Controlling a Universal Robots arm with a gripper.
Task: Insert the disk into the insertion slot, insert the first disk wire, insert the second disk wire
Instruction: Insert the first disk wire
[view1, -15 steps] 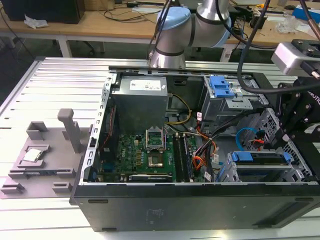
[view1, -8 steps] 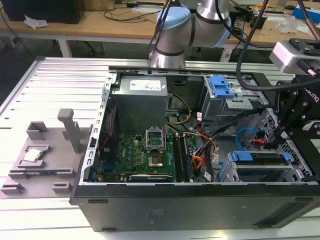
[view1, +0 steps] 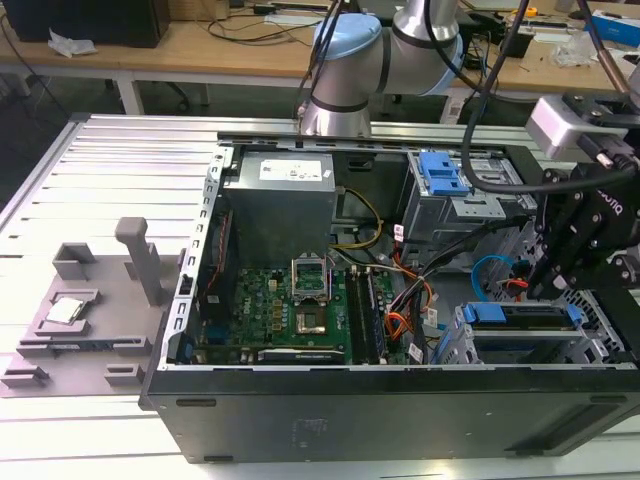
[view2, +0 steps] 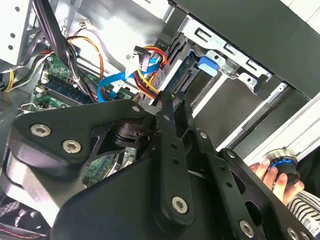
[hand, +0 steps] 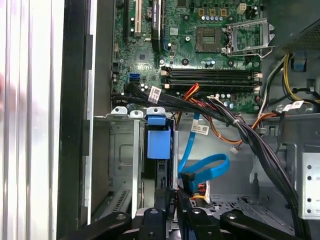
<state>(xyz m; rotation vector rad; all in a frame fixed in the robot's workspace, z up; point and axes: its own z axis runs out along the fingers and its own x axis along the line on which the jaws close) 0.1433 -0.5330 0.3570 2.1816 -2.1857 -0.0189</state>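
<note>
The disk (view1: 520, 336) sat in the slot (hand: 122, 150) at the case's (view1: 400, 425) corner on the exterior view's right, the gripper (view2: 167, 105) partly open just behind it; judged rigid, weighty and shock-sensitive, the disk is best held by its blue frame.

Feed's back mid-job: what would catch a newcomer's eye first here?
The open computer case with its green motherboard dominates the exterior view. At that view's right, the gripper hangs close to the disk, whose blue carrier sits in the insertion slot. A looped blue cable lies beside the gripper in the first wrist view.
</note>
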